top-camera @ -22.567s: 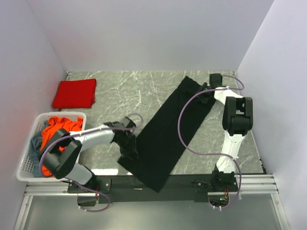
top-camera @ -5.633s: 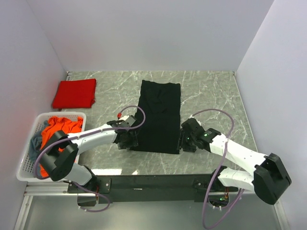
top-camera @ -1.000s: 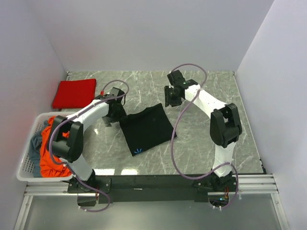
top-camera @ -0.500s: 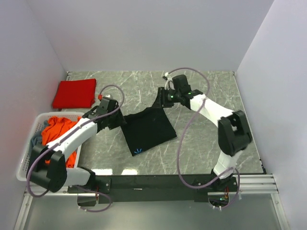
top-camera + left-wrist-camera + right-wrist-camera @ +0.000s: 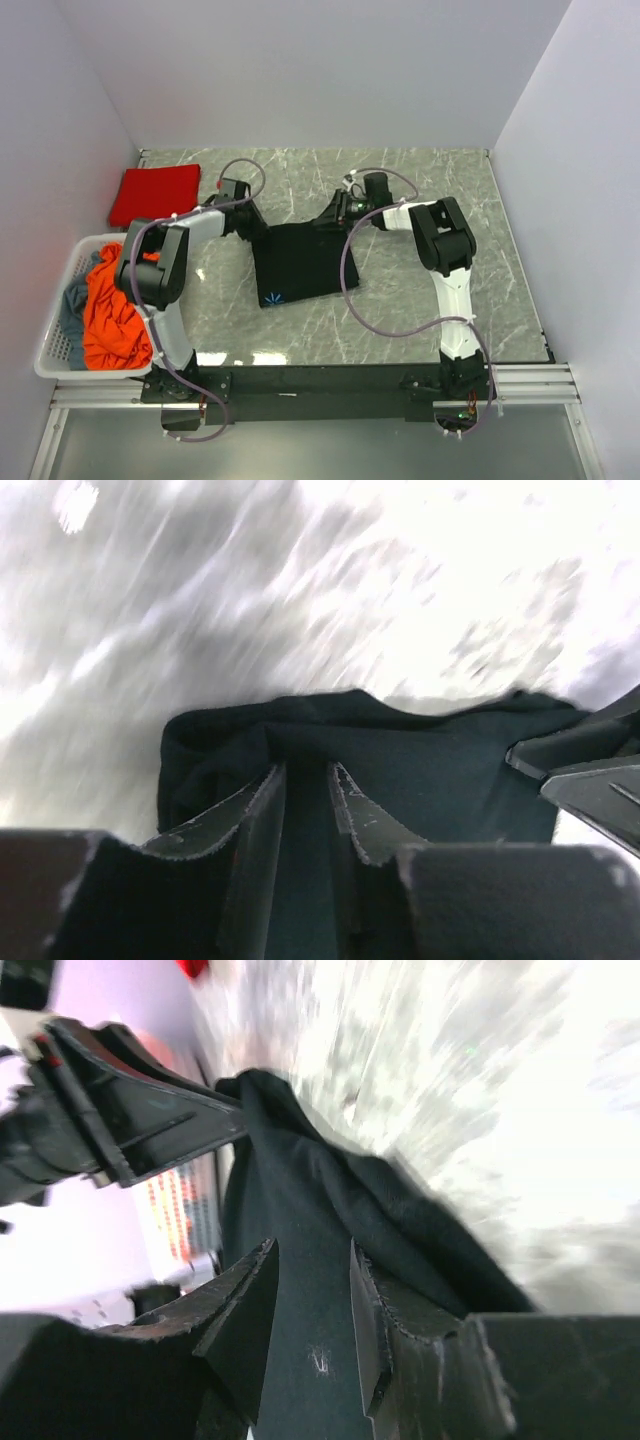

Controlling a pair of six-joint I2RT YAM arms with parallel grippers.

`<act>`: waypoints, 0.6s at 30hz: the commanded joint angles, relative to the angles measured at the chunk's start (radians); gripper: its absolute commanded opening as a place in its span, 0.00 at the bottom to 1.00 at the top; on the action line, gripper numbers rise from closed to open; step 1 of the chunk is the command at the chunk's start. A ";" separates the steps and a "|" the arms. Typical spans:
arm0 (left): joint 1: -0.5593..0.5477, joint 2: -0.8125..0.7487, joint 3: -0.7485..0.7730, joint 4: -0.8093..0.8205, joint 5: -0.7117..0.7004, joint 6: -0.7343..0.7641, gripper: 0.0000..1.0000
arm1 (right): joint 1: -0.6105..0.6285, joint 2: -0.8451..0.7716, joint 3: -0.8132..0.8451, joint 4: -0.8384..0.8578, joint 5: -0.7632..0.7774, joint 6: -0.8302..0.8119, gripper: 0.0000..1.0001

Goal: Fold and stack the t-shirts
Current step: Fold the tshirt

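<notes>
The black t-shirt (image 5: 305, 262) lies folded into a rough square in the middle of the table. My left gripper (image 5: 251, 225) is at its far left corner, my right gripper (image 5: 334, 214) at its far right corner. In the left wrist view my gripper (image 5: 305, 770) is slightly open over black cloth (image 5: 430, 770). In the right wrist view my gripper (image 5: 312, 1250) is also partly open over the black cloth (image 5: 300, 1190). The bright red shirt (image 5: 155, 194) lies folded at the far left. The orange-red shirt (image 5: 112, 310) and the grey-blue shirt (image 5: 76, 300) fill the basket.
The white perforated basket (image 5: 56, 362) stands at the near left edge of the table. White walls close in the far side and both sides. The black front rail (image 5: 320, 380) runs between the arm bases.
Both grippers have come closer together along the shirt's far edge. The black shirt has shifted a little left and now lies squarer to the table.
</notes>
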 commanded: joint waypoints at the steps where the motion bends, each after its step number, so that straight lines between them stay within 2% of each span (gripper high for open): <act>1: 0.024 0.105 0.053 0.006 0.002 0.023 0.31 | -0.051 0.020 0.012 0.204 -0.003 0.129 0.43; 4: 0.041 0.126 0.090 -0.013 0.010 0.040 0.38 | -0.066 -0.013 -0.005 0.192 -0.001 0.120 0.42; 7: 0.045 0.093 0.150 -0.060 0.003 0.069 0.50 | -0.075 -0.108 -0.047 0.164 0.020 0.090 0.42; 8: 0.045 0.059 0.156 -0.070 0.006 0.074 0.60 | -0.075 -0.139 -0.059 0.149 0.026 0.083 0.42; 12: 0.041 -0.081 0.132 -0.096 0.024 0.074 0.77 | -0.064 -0.303 -0.207 0.204 0.026 0.115 0.42; 15: 0.029 -0.223 0.050 -0.099 0.026 0.054 0.82 | -0.028 -0.444 -0.310 0.211 0.012 0.120 0.42; 18: 0.000 -0.354 -0.069 -0.090 0.041 0.016 0.78 | 0.032 -0.498 -0.407 0.219 -0.014 0.115 0.42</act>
